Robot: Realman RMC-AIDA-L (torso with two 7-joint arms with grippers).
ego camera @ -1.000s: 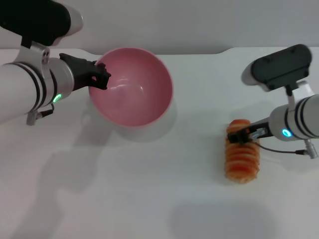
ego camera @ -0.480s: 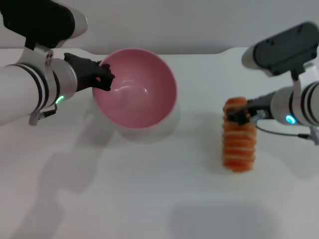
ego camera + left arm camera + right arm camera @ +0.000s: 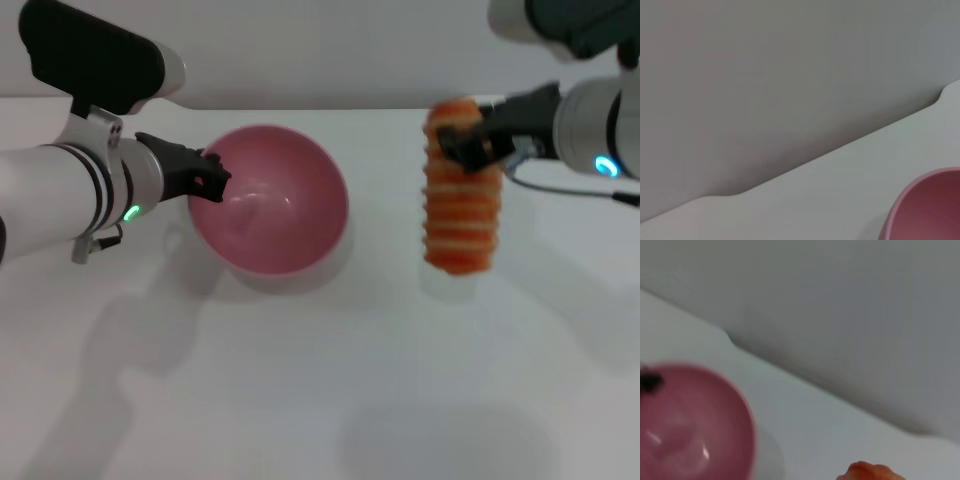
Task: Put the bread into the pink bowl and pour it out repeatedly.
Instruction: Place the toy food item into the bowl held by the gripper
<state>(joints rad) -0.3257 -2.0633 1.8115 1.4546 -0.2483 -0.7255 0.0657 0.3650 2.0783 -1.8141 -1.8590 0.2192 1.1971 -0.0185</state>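
Right now your main risk is the bread (image 3: 460, 190) swinging or slipping: the right end effector (image 3: 462, 146) pinches it only at its far end, so the loaf hangs lengthwise above the white bench (image 3: 320, 380), off to the bowl's right. It's about as long as the bowl is wide, so it may catch the rim. Left end effector (image 3: 205, 178) is clamped on the pink bowl (image 3: 268, 213) at its left rim, with the bowl empty, near the back wall (image 3: 320, 45)

A bare test bench, likely a lab: a plain white table (image 3: 300, 400) with a notched far edge against a blank grey wall (image 3: 765, 75), with no furnishings.
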